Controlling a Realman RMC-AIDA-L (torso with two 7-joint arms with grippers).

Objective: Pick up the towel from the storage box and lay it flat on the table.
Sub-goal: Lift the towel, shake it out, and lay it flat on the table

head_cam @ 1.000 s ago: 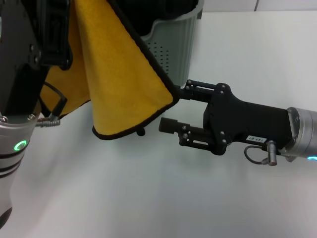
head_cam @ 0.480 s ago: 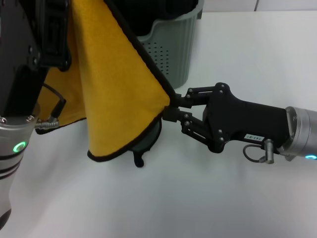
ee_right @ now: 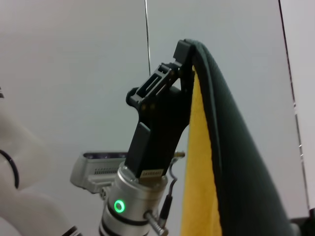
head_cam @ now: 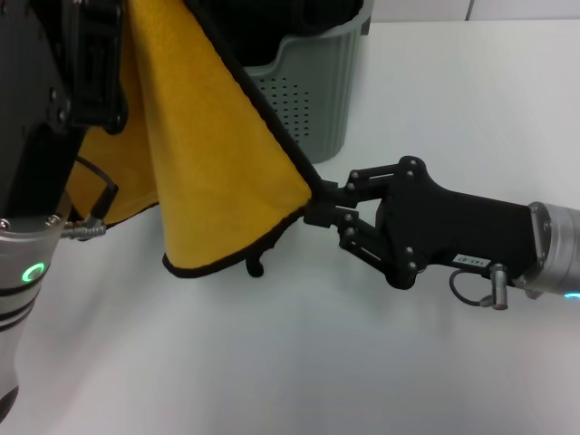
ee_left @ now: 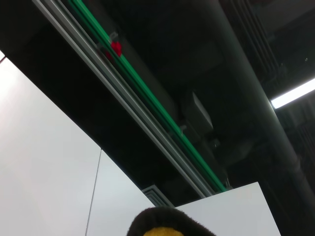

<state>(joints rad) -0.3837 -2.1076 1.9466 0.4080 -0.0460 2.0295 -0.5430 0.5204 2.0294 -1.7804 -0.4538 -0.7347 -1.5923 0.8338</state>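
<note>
The towel (head_cam: 217,154) hangs in the air with its bright yellow side toward me and its black binding along the edge. My left gripper (ee_right: 184,51) is shut on its top edge, high at the left; the right wrist view shows the grip. My right gripper (head_cam: 319,205) is closing on the towel's right corner, low over the table (head_cam: 272,362). The towel's dark grey-green side shows in the right wrist view (ee_right: 231,147). A bit of it also shows in the left wrist view (ee_left: 162,227). The storage box (head_cam: 317,86) stands behind the towel.
My left arm's body (head_cam: 45,136) fills the left edge, with a cable (head_cam: 95,204) beside the towel. A small dark bit (head_cam: 256,265) hangs under the towel's lower edge. Dark cloth (head_cam: 299,23) lies in the box. White tabletop stretches to the right and front.
My right gripper was open around the towel's right corner and is now closing on it. It has stayed in the same place.
</note>
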